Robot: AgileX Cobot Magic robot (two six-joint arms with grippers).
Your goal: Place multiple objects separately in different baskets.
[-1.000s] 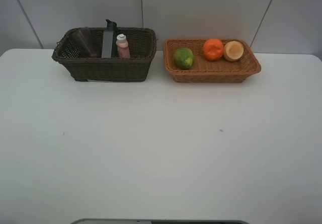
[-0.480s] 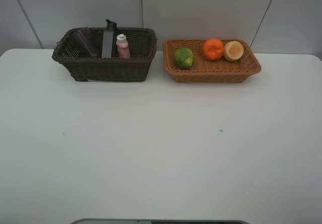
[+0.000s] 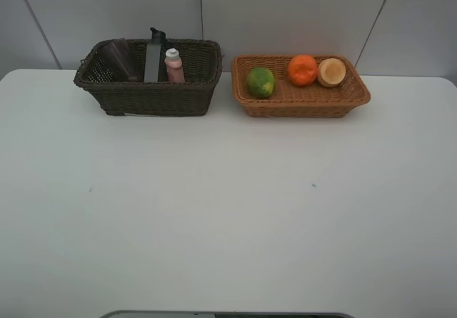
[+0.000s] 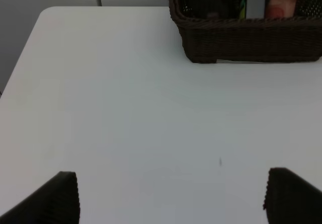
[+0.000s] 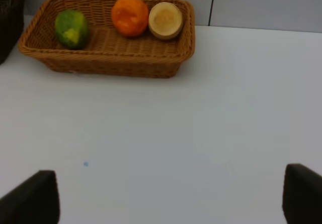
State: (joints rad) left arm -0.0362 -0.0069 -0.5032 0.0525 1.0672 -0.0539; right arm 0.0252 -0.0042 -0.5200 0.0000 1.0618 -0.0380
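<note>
While both baskets are sitting along the far edge of the table (image 3: 228, 225), your left gripper (image 4: 171, 196) and right gripper (image 5: 171, 194) are hanging spread apart over bare tabletop, well short of the dark basket (image 3: 150, 93) holding the bottles and cup, and the tan basket (image 3: 300, 98) holding the three fruits.

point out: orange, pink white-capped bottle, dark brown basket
round orange fruit (image 3: 303, 69), exterior high view, middle of its skin.
small pink white-capped bottle (image 3: 173, 67), exterior high view, pink body under the cap.
deep dark brown wicker basket (image 3: 161, 98), exterior high view, front wall.
</note>
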